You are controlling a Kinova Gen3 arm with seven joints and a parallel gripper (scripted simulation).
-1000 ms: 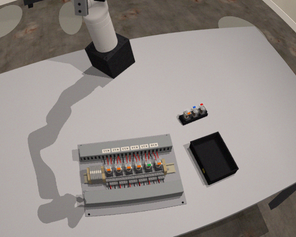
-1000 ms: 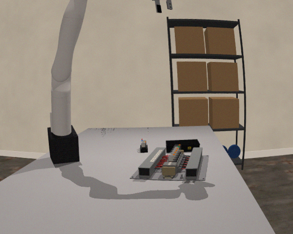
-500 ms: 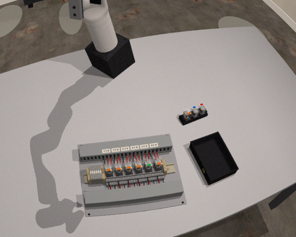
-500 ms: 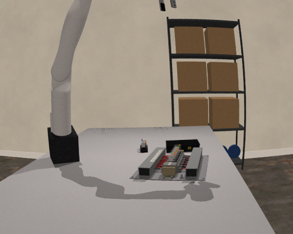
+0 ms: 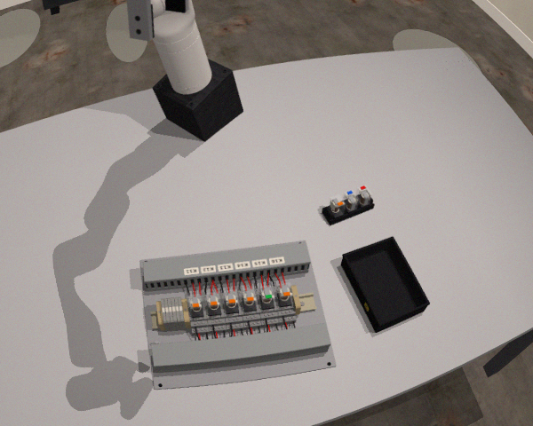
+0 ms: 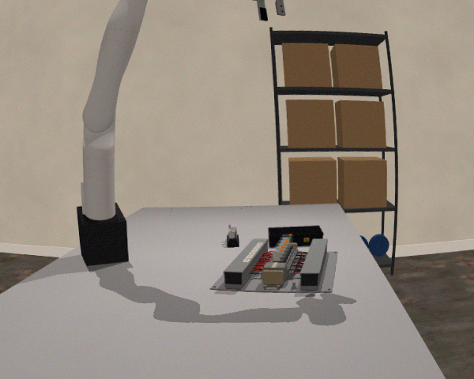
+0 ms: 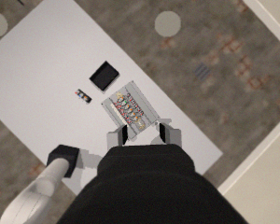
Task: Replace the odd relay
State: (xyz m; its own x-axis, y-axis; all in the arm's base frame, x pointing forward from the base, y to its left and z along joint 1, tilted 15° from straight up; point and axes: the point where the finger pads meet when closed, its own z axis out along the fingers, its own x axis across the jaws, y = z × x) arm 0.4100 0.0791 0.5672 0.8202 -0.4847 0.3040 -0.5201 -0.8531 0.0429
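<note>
A grey panel on the table holds a row of relays. One relay has a green button; the others have orange buttons. A small black holder to the right carries three spares with an orange button, a blue button and a red button. A black tray lies empty beside the panel. My gripper is open and empty, very high above the table, over the panel's near end; its fingertips show at the top of the exterior view.
The arm's black base stands at the back of the table. A shelf with cardboard boxes stands behind the table's far right. The panel, holder and tray show small in the wrist view.
</note>
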